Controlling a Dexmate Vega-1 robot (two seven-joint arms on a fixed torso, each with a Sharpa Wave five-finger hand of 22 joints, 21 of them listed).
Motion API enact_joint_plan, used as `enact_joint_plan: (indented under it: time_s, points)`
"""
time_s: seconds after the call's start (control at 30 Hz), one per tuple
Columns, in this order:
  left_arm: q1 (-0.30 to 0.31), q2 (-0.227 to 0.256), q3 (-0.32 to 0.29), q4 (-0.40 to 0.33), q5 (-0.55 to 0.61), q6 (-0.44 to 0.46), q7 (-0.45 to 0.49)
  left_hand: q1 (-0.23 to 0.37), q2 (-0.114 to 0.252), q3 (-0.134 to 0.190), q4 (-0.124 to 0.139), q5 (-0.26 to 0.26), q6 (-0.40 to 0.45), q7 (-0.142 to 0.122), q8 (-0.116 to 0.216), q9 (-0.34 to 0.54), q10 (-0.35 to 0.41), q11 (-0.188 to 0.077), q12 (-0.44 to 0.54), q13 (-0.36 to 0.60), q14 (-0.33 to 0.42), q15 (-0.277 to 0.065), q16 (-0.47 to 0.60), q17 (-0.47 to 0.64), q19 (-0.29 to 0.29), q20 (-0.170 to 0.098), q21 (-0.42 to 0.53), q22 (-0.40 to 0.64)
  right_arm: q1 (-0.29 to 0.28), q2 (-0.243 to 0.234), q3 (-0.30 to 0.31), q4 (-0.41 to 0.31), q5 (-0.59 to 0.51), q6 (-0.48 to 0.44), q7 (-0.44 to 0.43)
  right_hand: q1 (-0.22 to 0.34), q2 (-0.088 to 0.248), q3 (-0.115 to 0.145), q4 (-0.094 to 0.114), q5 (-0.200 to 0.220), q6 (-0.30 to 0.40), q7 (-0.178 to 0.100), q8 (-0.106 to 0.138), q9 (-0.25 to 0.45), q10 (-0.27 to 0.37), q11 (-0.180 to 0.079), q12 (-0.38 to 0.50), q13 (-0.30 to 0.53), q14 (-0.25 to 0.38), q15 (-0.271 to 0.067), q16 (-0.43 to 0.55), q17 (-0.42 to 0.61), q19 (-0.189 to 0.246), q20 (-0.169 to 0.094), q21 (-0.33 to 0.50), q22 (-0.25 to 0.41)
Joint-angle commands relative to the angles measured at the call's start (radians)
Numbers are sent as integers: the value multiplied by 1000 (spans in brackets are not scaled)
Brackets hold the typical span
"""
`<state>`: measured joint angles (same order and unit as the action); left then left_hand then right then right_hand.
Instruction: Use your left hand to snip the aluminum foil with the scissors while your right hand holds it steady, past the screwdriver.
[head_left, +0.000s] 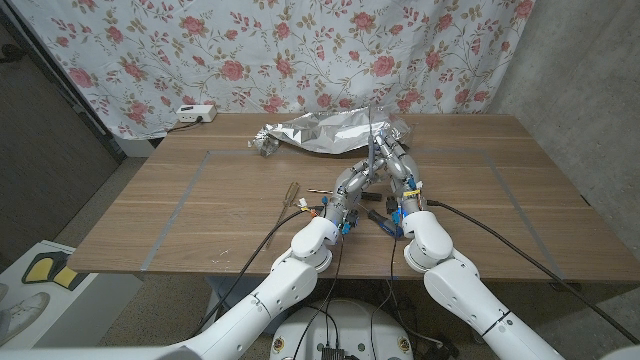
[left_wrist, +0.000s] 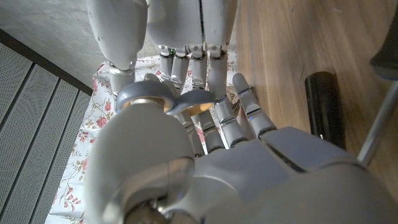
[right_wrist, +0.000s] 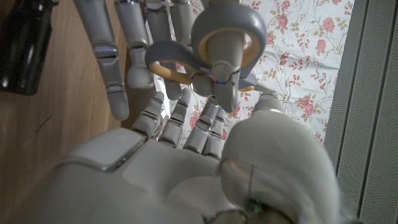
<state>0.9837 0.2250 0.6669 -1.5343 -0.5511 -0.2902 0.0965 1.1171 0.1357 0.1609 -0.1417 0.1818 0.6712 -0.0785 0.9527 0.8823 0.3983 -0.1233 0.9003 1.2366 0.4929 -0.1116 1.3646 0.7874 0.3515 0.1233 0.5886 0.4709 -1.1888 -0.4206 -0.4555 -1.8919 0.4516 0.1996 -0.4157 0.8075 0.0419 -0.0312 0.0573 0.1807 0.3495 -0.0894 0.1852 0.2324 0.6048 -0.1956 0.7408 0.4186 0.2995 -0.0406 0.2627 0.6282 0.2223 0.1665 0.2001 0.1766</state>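
Observation:
Crumpled aluminum foil (head_left: 330, 132) lies at the table's far middle. Both hands meet just in front of it, fingers against fingers. My left hand (head_left: 350, 186) (left_wrist: 205, 130) holds the scissors (head_left: 372, 155), whose grey handles with yellow lining (left_wrist: 166, 99) (right_wrist: 211, 56) have its thumb through a loop. My right hand (head_left: 400, 165) (right_wrist: 186, 124) reaches its straight fingers up to the same handles; whether it grips them is hidden. The blades are hard to make out. The screwdriver's black handle (head_left: 380, 217) (left_wrist: 323, 106) (right_wrist: 22, 43) lies on the wood between my wrists.
A white power strip (head_left: 195, 113) sits at the table's far left corner. A small thin tool (head_left: 296, 196) lies left of my left hand. Grey tape lines (head_left: 185, 200) mark a rectangle on the wooden table (head_left: 500, 200). A floral curtain (head_left: 300, 50) hangs behind.

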Motion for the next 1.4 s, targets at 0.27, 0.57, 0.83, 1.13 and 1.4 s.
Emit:
enact_joint_plan:
  time_s: [0.27, 0.57, 0.83, 1.13, 1.4]
  points:
    - [16, 8, -4, -28, -6, -2, 5, 1, 10, -2, -1, 9, -10, 4, 182, 223, 69, -79, 653, 1, 35, -50, 30, -23, -12, -2, 24, 9, -26, -24, 34, -8, 27, 1, 0, -107, -19, -44, 28, 15, -104, 31, -1, -4, -185, 61, -95, -39, -83, -103, -34, -6, -27, 37, -8, 4]
    - [79, 79, -39, -258, 0, 187, 187, 7, 11, -1, -4, 10, -4, 8, 188, 214, 73, -75, 660, 1, 37, -47, 45, -35, -8, 1, 35, 12, -36, -51, 66, -21, 25, -3, -9, -126, -16, -48, 33, 17, -121, 37, 2, -5, -192, 67, -100, -38, -94, -92, -36, -7, -33, 45, -8, 5]
    - [125, 125, -68, -430, -38, 345, 321, 16, 5, -1, -9, 14, -1, 15, 206, 218, 88, -66, 667, 0, 50, -47, 71, -56, 7, 7, 55, 14, -42, -51, 74, -20, 43, -15, -12, -130, -13, -48, 32, 18, -128, 36, 4, -6, -185, 61, -99, -37, -94, -89, -34, -8, -34, 46, -7, 5]
    - [141, 149, -71, -472, -52, 344, 333, 22, 6, 0, -9, 17, -7, 18, 212, 214, 89, -67, 667, 0, 47, -47, 85, -74, 12, 8, 68, 15, -32, -44, 67, -5, 46, -15, -9, -128, -10, -46, 27, 20, -124, 35, 10, -7, -170, 55, -94, -35, -88, -93, -31, -11, -32, 46, -4, 5]
    - [143, 172, -79, -480, -64, 335, 321, 18, 7, -1, -6, 16, -8, 16, 218, 211, 90, -66, 667, 0, 48, -48, 95, -87, 12, 8, 75, 15, -27, -48, 72, -5, 55, -27, -12, -124, -8, -44, 23, 21, -123, 33, 12, -8, -168, 53, -94, -33, -87, -94, -30, -13, -31, 46, -4, 5]
